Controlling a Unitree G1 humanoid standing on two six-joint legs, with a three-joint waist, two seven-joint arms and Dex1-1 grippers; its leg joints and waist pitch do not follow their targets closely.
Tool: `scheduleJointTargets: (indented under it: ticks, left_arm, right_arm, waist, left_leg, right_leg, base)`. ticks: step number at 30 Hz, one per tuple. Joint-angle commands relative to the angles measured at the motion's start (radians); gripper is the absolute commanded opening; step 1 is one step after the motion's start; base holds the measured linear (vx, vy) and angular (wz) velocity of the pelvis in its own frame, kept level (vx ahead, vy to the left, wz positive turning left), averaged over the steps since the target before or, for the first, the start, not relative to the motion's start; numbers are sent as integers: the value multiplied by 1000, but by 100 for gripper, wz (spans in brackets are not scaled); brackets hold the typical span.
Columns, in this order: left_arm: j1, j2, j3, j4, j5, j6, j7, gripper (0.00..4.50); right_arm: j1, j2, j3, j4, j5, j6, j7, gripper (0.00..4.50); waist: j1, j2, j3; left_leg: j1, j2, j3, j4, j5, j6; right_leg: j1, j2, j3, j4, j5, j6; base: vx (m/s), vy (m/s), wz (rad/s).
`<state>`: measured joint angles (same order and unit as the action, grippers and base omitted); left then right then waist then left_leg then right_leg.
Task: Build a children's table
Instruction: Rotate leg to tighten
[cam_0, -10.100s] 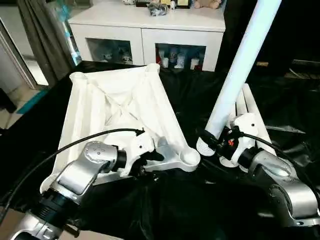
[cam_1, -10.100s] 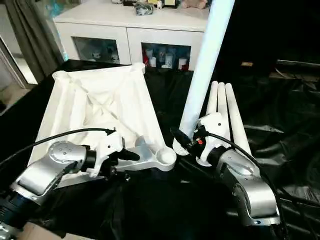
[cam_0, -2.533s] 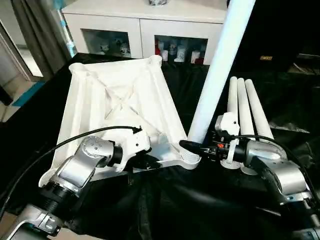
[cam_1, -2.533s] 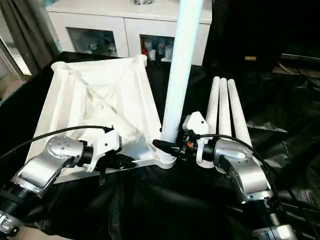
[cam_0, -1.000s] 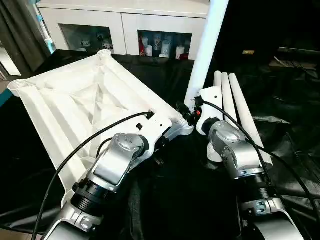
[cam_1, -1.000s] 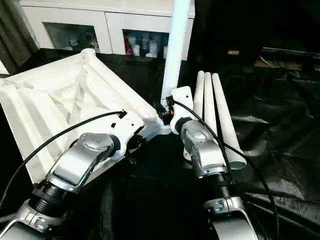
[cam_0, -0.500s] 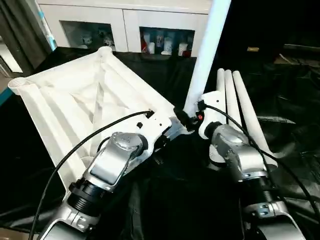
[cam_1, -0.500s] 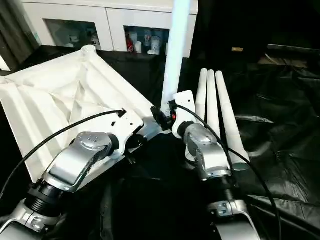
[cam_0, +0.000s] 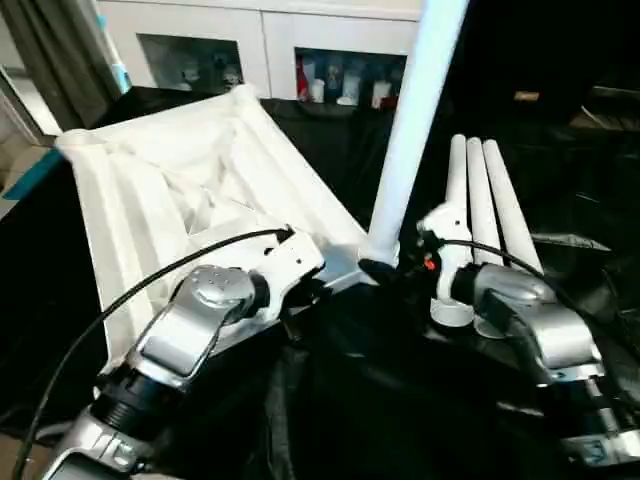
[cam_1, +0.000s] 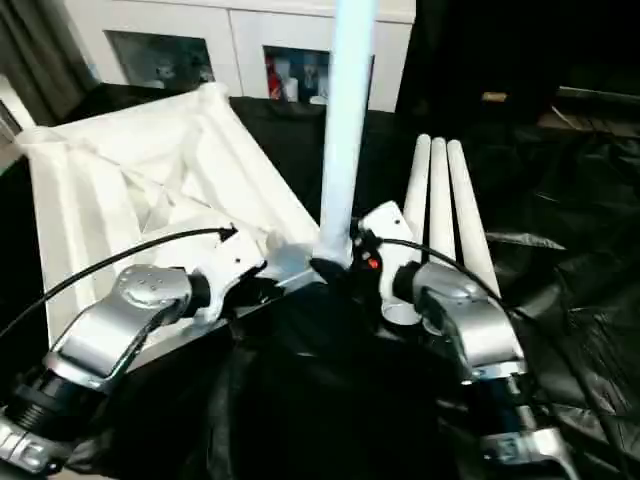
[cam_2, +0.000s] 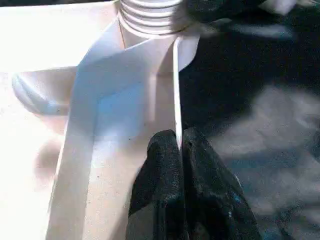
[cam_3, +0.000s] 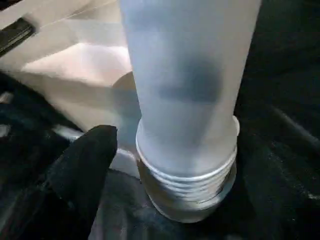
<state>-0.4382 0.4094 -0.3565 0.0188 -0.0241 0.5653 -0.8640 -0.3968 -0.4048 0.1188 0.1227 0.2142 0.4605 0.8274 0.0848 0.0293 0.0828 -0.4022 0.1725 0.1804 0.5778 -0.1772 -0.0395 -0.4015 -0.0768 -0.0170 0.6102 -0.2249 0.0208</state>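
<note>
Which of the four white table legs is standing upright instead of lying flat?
The leg seated in the near corner socket of the upside-down tabletop, beside the right claw. The other three legs lie side by side on the black cloth.

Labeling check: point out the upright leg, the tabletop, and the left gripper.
upright leg (cam_0: 408, 130): left eye view, mid shaft.
tabletop (cam_0: 150, 190): left eye view, ribbed underside.
left gripper (cam_2: 180, 150): left wrist view, fingertips pinching the tabletop's thin rim.
</note>
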Motion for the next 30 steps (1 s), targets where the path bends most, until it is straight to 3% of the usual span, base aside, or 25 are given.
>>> scheduleJointTargets:
  ticks: [1,6,13,15,23,30]
  left_arm:
    - [1,17,-3,-43,-39,-77,-73,0]
    - [23,63,11,-47,-74,-113,-138,0]
    - [28,87,19,-43,-83,-135,-171,0]
    - [28,89,20,-39,-85,-143,-174,0]
    - [30,92,22,-34,-84,-152,-177,0]
    - [26,89,22,-18,-80,-162,-174,0]
  right_arm:
    - [10,-21,26,-36,27,5,78,402]
    - [19,-71,44,-66,47,19,151,402]
    - [12,-54,55,-26,36,-6,154,388]
    - [14,-51,62,-23,38,-8,157,388]
    - [22,-38,74,-5,28,-20,156,310]
    - [49,-22,81,16,15,-36,136,277]
  waist:
    - [3,-4,-79]
    - [10,-2,-79]
    - [12,-8,-80]
    - [12,-10,-83]
    - [20,-7,-91]
    - [21,-5,-90]
  left_leg:
    - [30,50,-14,-46,-25,105]
    - [33,52,-13,-46,-75,76]
    - [30,49,-12,-44,-108,53]
    - [29,48,-12,-42,-98,53]
    - [27,45,-12,-33,-51,73]
    - [26,43,-13,-32,-60,70]
  right_leg:
    - [59,-52,26,-38,214,-305]
    - [53,-52,26,-39,113,-305]
    - [48,-57,29,-40,38,-297]
    - [50,-56,28,-37,41,-294]
    - [50,-53,26,-27,121,-298]
    - [50,-51,25,-27,111,-297]
  base:
    - [0,0,0]
    - [0,0,0]
    - [0,0,0]
    - [0,0,0]
    - [0,0,0]
    - [0,0,0]
